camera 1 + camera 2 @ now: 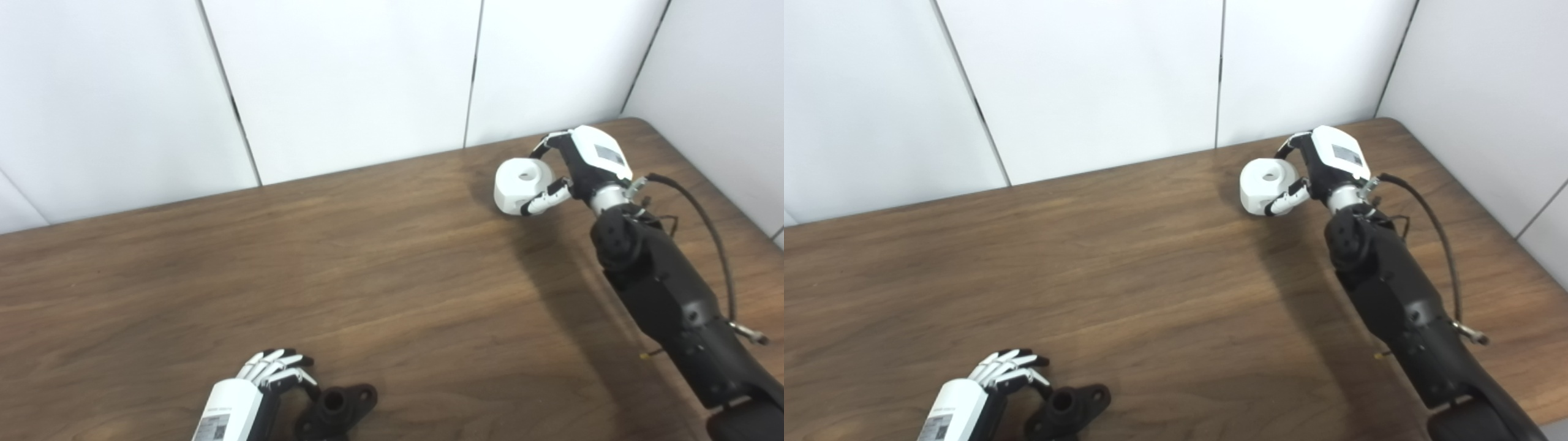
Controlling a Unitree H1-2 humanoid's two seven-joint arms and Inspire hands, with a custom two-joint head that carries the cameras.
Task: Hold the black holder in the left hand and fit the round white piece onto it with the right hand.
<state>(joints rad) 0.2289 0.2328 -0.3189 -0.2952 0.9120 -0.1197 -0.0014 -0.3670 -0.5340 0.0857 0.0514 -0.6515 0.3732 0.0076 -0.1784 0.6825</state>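
Observation:
The black holder [337, 407] lies flat on the wooden table [380, 269] at the near edge, its round socket facing up. My left hand [264, 378] is just left of it, fingers apart and slightly curled, holding nothing. The round white piece [520, 185], with a hole in its top, is held just above the table at the far right. My right hand [579, 168] wraps it from the right, fingers behind it and thumb [542, 203] in front. In the right eye view the holder [1067, 405] and the white piece [1268, 184] show the same way.
White wall panels [343, 79] stand right behind the table's far edge and along its right side. A black cable [713, 236] loops off my right forearm [667, 306]. Bare wood lies between the two hands.

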